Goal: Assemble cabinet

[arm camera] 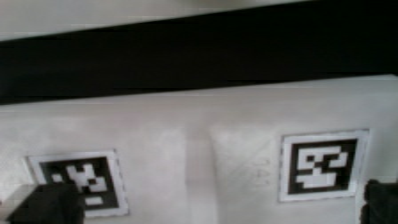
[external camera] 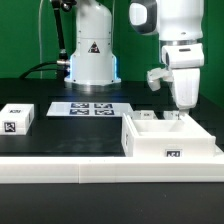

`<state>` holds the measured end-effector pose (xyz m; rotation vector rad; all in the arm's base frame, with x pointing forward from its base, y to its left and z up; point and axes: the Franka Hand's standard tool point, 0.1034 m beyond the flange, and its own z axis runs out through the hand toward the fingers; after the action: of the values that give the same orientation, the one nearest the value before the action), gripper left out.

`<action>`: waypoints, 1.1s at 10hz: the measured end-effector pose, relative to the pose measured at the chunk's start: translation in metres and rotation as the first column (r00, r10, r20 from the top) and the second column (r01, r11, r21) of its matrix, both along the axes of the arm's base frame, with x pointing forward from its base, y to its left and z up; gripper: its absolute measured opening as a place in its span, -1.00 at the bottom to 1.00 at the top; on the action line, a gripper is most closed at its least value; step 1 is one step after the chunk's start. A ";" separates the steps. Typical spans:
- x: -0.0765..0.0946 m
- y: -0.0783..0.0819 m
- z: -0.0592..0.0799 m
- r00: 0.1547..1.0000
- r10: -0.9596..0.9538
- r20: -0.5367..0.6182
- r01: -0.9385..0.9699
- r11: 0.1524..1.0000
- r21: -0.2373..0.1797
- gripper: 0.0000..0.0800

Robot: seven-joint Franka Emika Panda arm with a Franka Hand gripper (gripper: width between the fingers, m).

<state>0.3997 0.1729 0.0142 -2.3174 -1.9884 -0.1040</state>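
The cabinet (external camera: 170, 142) is a large white open box with a tag on its front. It lies at the exterior view's right, near the table's front edge. My gripper (external camera: 181, 110) hangs straight down behind the cabinet's far right corner, fingertips down at the small white tagged piece there. In the wrist view a white surface (arm camera: 196, 130) with two square tags fills the space below the gripper (arm camera: 210, 215). The black fingers (arm camera: 43, 206) stand wide apart at the picture's two sides. The jaws are open and hold nothing.
A small flat white tagged block (external camera: 18, 118) lies at the exterior view's left. The marker board (external camera: 92, 108) lies in front of the robot base (external camera: 90, 60). Another small white tagged piece (external camera: 145, 115) sits just behind the cabinet. The table is black with a white front rim.
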 end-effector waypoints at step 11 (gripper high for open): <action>-0.002 -0.003 -0.005 1.000 -0.008 -0.007 0.008 1.000 0.001 -0.83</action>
<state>0.3981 0.1699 0.0096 -2.3221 -1.9764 -0.0974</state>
